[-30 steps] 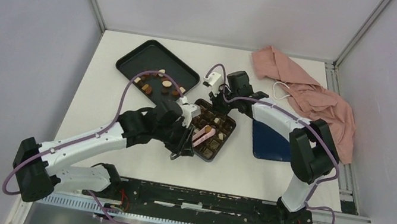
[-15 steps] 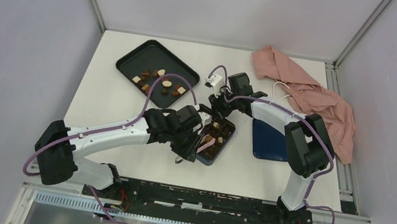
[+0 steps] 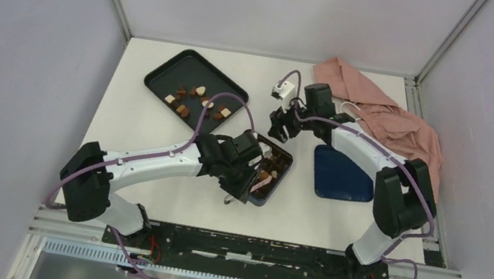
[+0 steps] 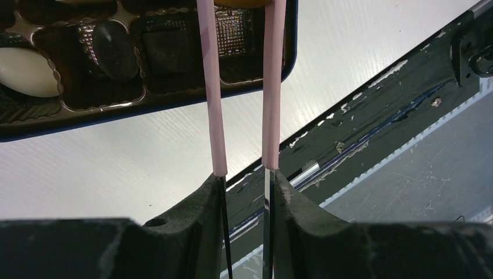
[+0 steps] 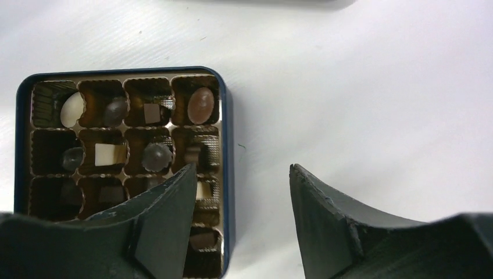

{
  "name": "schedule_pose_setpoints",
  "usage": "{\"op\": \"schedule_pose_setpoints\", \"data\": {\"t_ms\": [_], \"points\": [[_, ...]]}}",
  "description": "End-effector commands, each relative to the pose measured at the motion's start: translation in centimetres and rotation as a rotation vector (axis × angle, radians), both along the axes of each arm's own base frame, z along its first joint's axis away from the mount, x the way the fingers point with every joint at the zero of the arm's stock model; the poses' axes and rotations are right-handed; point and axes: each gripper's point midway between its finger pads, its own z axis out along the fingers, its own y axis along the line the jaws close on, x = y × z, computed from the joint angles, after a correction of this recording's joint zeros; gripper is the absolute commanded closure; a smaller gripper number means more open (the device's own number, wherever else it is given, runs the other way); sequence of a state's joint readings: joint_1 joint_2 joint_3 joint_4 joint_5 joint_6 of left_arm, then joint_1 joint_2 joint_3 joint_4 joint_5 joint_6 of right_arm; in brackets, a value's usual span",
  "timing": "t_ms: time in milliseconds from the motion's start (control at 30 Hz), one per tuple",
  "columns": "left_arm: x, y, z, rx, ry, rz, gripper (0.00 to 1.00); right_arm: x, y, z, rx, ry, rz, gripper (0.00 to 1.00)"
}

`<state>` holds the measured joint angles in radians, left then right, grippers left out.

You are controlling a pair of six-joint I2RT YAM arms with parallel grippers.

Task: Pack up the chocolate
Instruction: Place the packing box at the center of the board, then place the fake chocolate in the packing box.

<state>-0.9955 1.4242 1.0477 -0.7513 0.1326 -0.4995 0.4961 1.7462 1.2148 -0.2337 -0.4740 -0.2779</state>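
Note:
Several chocolate pieces (image 3: 197, 102) lie on the black tray (image 3: 195, 71). More chocolate (image 5: 201, 104) fills compartments of the dark blue box (image 3: 281, 177), among them a white oval (image 4: 26, 72). My left gripper (image 4: 244, 174) is shut on pink tweezers (image 4: 212, 87). The tweezers reach over the box's near rim (image 4: 145, 119); their tips are cut off at the frame's top edge. My right gripper (image 5: 241, 168) is open and holds nothing. It hovers over the box's edge (image 5: 227, 145) and the bare table beside it. From above, the right gripper (image 3: 280, 126) is just behind the box.
A dark blue lid (image 3: 341, 175) lies flat to the right of the box. A crumpled pink cloth (image 3: 382, 120) covers the back right corner. The black rail (image 4: 372, 110) runs along the table's near edge.
My right gripper has opened and drawn back from the box toward the rear right. The left arm has come down, keeping the tweezers over the box.

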Motion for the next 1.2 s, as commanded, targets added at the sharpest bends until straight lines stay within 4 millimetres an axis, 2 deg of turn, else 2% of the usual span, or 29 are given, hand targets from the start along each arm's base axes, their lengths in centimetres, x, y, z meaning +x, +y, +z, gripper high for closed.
{"op": "schedule_pose_setpoints", "data": {"t_ms": [0,333,567,700,967,1067,1167], "points": [[0.5,-1.2,1.0,-0.013,0.002,0.028,0.84,0.3,-1.5,4.4,0.101,-0.109,0.013,0.35],[0.4,-1.5,0.3,0.028,0.013,0.017,0.63,-0.5,-3.9,6.7,0.2,-0.149,0.016,0.34],[0.9,-1.4,0.3,0.053,-0.002,0.03,0.55,-0.7,-4.7,7.6,0.235,-0.163,0.014,0.33],[1.5,-1.9,1.6,0.02,-0.032,0.045,0.55,-0.8,-4.9,8.3,0.251,-0.176,0.019,0.33],[3.8,-2.6,6.6,-0.108,-0.147,0.107,0.58,-1.7,-5.6,10.5,0.302,-0.227,0.055,0.33],[5.2,-2.0,7.6,-0.142,-0.161,0.142,0.59,-2.0,-5.7,11.0,0.316,-0.235,0.065,0.33],[7.3,-0.3,8.8,-0.162,-0.184,0.191,0.59,-2.2,-5.8,11.1,0.322,-0.239,0.074,0.33]]}}
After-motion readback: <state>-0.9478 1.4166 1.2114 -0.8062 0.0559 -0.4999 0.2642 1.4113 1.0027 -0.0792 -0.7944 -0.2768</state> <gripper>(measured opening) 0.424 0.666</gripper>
